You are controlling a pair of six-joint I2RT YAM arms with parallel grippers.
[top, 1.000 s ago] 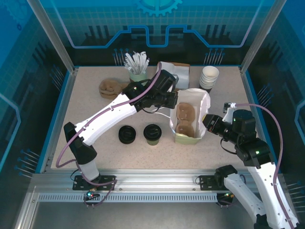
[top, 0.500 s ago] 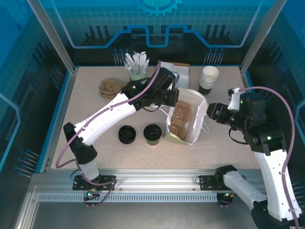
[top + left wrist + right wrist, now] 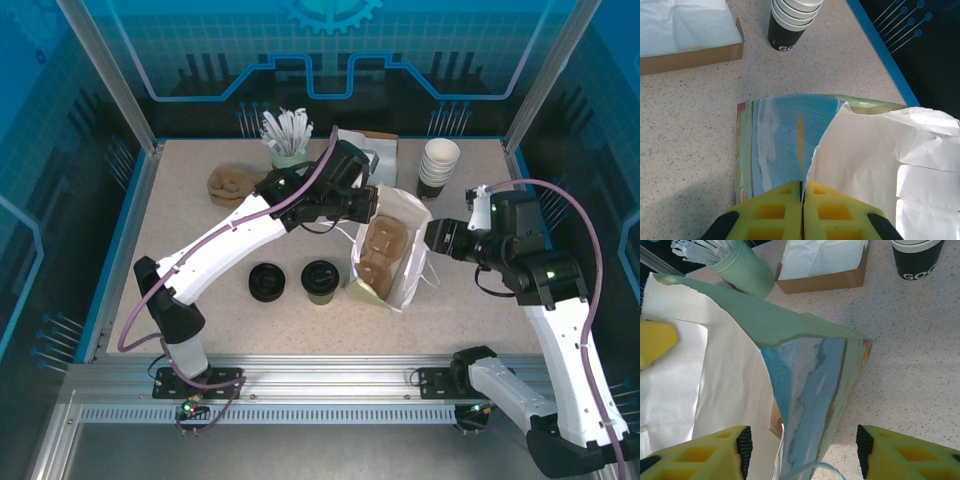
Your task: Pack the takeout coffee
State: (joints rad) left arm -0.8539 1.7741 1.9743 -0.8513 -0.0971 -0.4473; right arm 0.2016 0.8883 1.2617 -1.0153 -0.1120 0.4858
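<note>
Speckled table (image 3: 180, 230) is seen inside a blue-walled cell. Left of centre, the takeout coffee (image 3: 320, 281) is stood upright and lidded, outside the paper bag (image 3: 410, 280), so packing is judged not yet done. The bag's rim is clamped between the closed left fingers (image 3: 790, 222); the right fingers (image 3: 900, 437) are spread apart astride its corner. At upper right, "GO" is read on the stacked cups (image 3: 438, 165).

Rear right: stack of white-rimmed cups (image 3: 440, 163), upright. Just left of it, a cardboard napkin box (image 3: 381, 148). Green tumbler (image 3: 290, 157) holds white sticks. Brown pile (image 3: 232, 185) rear left. Low black lid stack (image 3: 267, 282) nearer front.
</note>
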